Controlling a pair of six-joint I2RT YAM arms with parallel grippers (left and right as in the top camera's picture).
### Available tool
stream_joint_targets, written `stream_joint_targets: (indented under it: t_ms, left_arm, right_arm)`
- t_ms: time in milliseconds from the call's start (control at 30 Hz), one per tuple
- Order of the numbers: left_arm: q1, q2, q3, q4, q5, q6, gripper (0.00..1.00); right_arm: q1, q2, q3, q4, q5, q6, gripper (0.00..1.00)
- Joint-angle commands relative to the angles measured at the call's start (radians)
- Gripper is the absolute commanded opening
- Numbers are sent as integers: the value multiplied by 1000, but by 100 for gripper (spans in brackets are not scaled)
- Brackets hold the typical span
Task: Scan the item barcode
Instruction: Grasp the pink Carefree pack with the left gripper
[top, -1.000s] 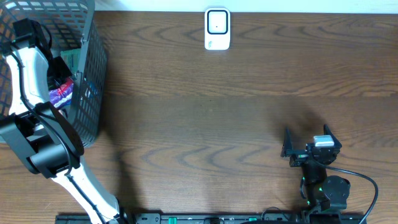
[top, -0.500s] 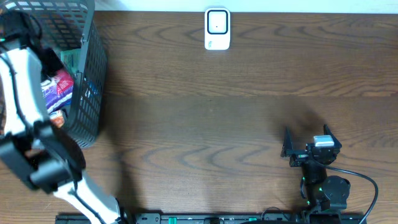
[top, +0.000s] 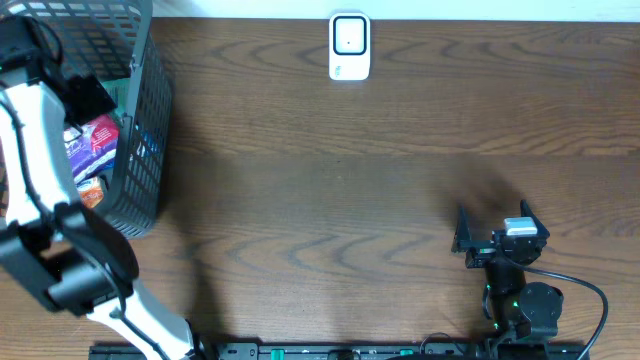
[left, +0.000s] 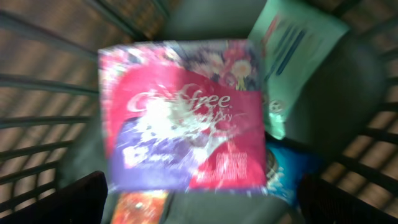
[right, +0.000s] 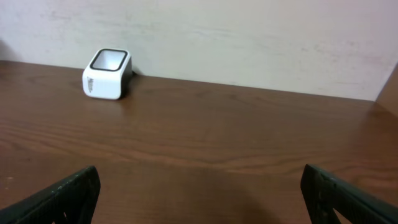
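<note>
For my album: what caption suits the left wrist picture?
The left gripper, open, over a pink packet in the basket.

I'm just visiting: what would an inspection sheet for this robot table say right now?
Surface: dark wooden table.
Job's things: white scanner at the far edge; pink pack lying in the mesh basket.
Clutter: green pack and blue pack beside it.
Grippers: left gripper open above the pink pack; right gripper open over the table.
Cables: black cable by the right arm's base.
Surroundings: pale wall behind the table.
</note>
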Motion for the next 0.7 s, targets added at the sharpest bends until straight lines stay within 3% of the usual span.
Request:
stream_joint_targets:
  t_ms: [0, 400, 467, 533, 667]
  left_arm:
    - [5, 68, -8, 16, 12, -9, 98]
    - [5, 220, -8, 69, -69, -9, 99]
    - [5, 235, -8, 69, -79, -9, 83]
    - [5, 247, -8, 68, -79, -9, 58]
    - [5, 253, -8, 66, -78, -9, 32]
  right_arm:
    - [6, 0, -1, -4, -5, -10, 99]
    - [6, 0, -1, -4, -5, -10, 99]
    - [6, 0, -1, -4, -5, -10, 99]
    - [6, 0, -1, -4, -5, -10, 99]
    - [6, 0, -1, -4, -5, -10, 99]
